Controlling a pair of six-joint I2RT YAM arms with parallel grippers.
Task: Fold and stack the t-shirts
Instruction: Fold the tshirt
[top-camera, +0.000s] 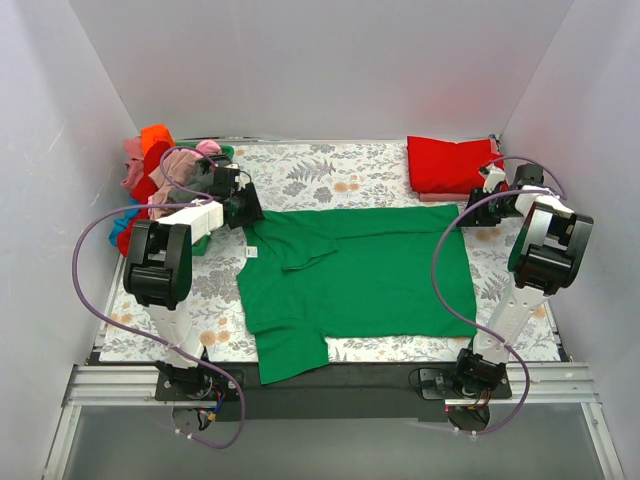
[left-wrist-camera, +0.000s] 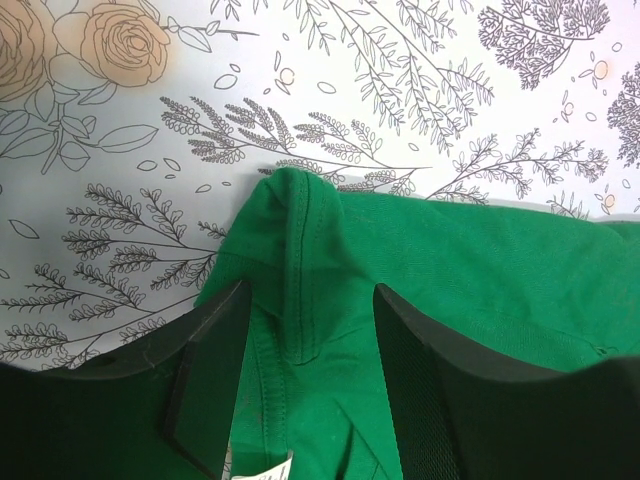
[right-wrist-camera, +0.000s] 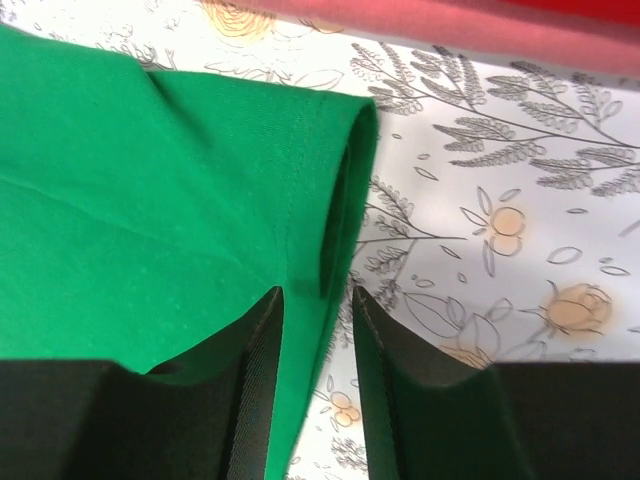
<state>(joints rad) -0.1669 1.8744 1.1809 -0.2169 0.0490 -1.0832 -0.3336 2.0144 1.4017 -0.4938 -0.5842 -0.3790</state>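
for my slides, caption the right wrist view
Right gripper closing on the folded edge of the green t-shirt on floral cloth.
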